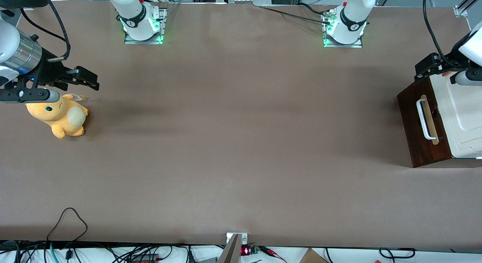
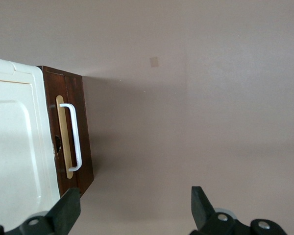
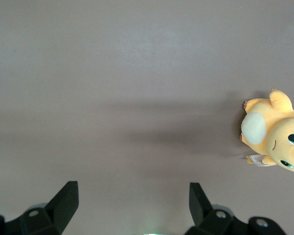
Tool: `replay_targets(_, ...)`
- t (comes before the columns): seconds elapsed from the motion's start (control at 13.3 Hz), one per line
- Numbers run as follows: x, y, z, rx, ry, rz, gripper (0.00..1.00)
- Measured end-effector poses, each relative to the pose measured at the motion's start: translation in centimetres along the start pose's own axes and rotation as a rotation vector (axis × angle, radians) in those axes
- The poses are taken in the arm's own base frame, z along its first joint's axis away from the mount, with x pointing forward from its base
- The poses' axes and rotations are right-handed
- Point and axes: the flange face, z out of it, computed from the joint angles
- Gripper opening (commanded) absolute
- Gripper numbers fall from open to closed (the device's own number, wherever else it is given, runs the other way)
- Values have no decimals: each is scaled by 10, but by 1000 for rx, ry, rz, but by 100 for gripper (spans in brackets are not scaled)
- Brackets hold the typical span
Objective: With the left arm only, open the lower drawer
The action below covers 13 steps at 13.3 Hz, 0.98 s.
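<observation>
Front view: gripper point(image 1: 429, 69) open above lower drawer point(image 1: 421, 127); plush toy point(image 1: 62, 116) well apart

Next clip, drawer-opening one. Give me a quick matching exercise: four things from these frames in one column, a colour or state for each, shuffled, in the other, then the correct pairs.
Things:
1. lower drawer
2. handle
3. left arm's gripper
4. plush toy

Descriptions:
A. orange, lying toward the parked arm's end of the table
B. white bar on a pale wood strip
C. dark brown front, closed
D. open, holding nothing, above the table in front of the cabinet

Pairs: 1-C, 2-B, 3-D, 4-A
</observation>
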Motion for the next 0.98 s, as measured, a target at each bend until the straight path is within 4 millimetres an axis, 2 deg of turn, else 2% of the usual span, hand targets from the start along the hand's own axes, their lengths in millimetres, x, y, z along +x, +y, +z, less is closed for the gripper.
replay_targets(0.6,0,3,4,-1,-22,74,100)
replay_targets(0.83,0,5,5,6,-28,71,96)
replay_targets(0.98,0,15,13,124,-74,29,96)
